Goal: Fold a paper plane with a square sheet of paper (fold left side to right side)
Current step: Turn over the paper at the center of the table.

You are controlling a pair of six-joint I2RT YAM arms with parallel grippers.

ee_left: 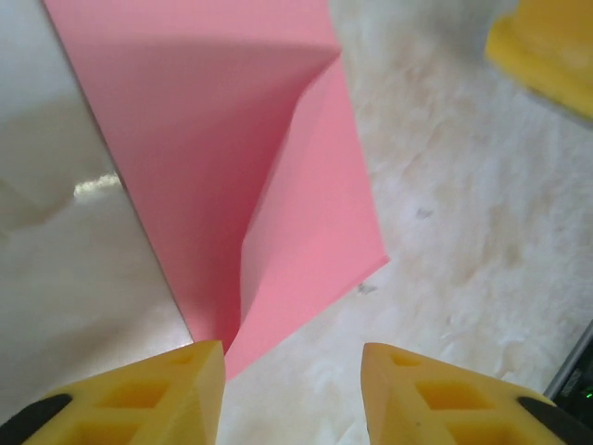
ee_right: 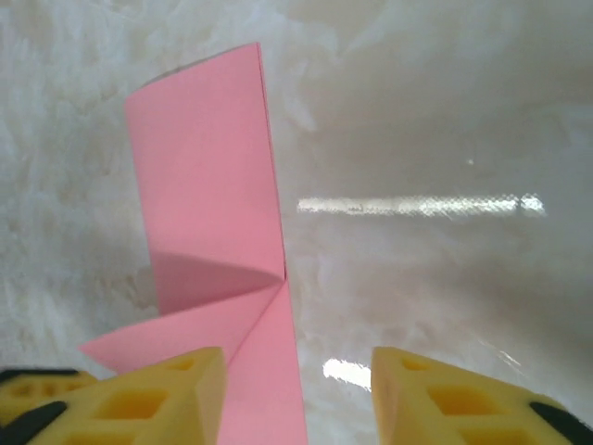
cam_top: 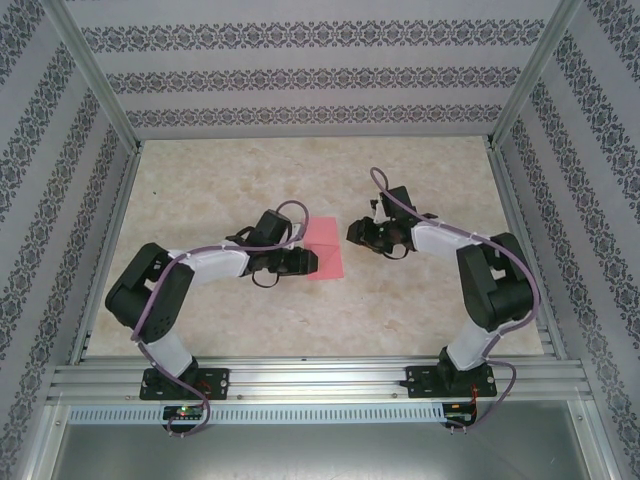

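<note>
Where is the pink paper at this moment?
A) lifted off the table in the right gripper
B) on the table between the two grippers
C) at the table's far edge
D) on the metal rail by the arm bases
B: the top view shows the folded pink paper lying on the table between the left gripper and the right gripper, neither of them clamping it.

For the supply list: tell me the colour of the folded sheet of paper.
The paper is plain pink-red; clearest in the right wrist view.
</note>
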